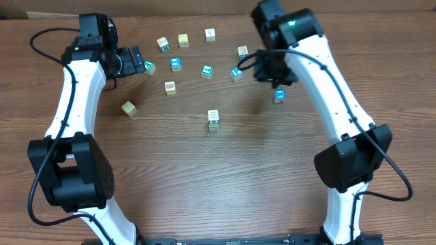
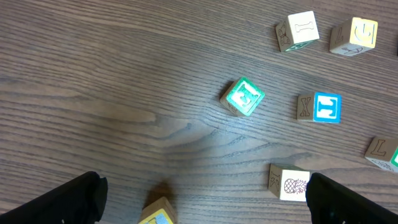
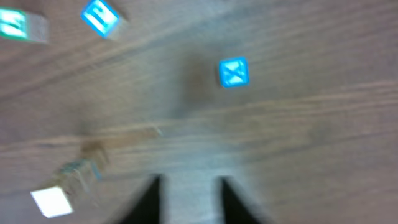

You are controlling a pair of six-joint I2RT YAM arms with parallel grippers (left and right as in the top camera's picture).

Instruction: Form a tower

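The tower point(image 1: 213, 120) is a short stack of cream cubes with green marks, standing mid-table. A blue cube with a white X point(image 1: 279, 95) point(image 3: 234, 72) lies alone on the wood to its right. My right gripper point(image 1: 276, 78) point(image 3: 189, 199) hovers just behind that cube; the view is blurred, its fingers stand a narrow gap apart with only bare table between them. My left gripper point(image 1: 134, 60) point(image 2: 205, 202) is wide open at the far left. A green-faced cube point(image 1: 148, 67) point(image 2: 242, 96) lies ahead of it, and a yellow-and-blue cube point(image 2: 158, 211) sits low between its fingers.
Loose cubes are scattered across the back of the table: a blue one point(image 1: 176, 64) point(image 2: 320, 107), a pineapple one point(image 1: 169, 87) point(image 2: 289, 183), a teal one point(image 1: 207, 71), a blue one point(image 1: 236, 72) by the right arm, and a yellow one point(image 1: 129, 107).
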